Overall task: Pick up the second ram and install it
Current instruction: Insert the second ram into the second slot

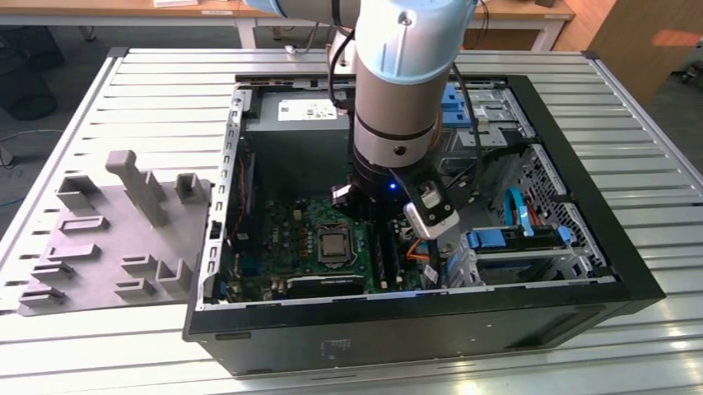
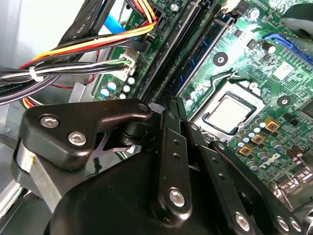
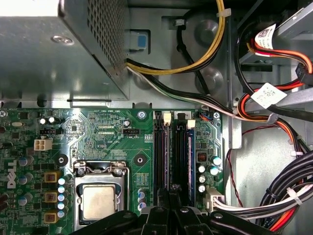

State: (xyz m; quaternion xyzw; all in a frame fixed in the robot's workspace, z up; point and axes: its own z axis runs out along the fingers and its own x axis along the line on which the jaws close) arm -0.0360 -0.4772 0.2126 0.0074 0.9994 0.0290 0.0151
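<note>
The second ram [image 3: 164, 156] stands on edge with an empty black slot between it and the processor socket [image 3: 98, 201], a long narrow dark stick on the green motherboard [image 3: 107, 132]. In the exterior view it is a dark strip [image 1: 383, 259] just below my gripper [image 1: 376, 222], which reaches down into the open computer case. In both wrist views the gripper [image 3: 170, 193] [image 2: 175, 105] is shut, its fingers pressed together right over the stick's line. Whether they pinch its top edge or only rest on it is hidden by the gripper body.
More black slots [image 3: 181, 156] and a blue one [image 3: 191, 156] run beside the stick. Bundled cables [image 3: 274, 117] crowd the drive-bay side. The metal power supply box [image 3: 58, 54] overhangs the board. A grey holder [image 1: 110, 239] lies outside the case [image 1: 439, 317], on the exterior view's left.
</note>
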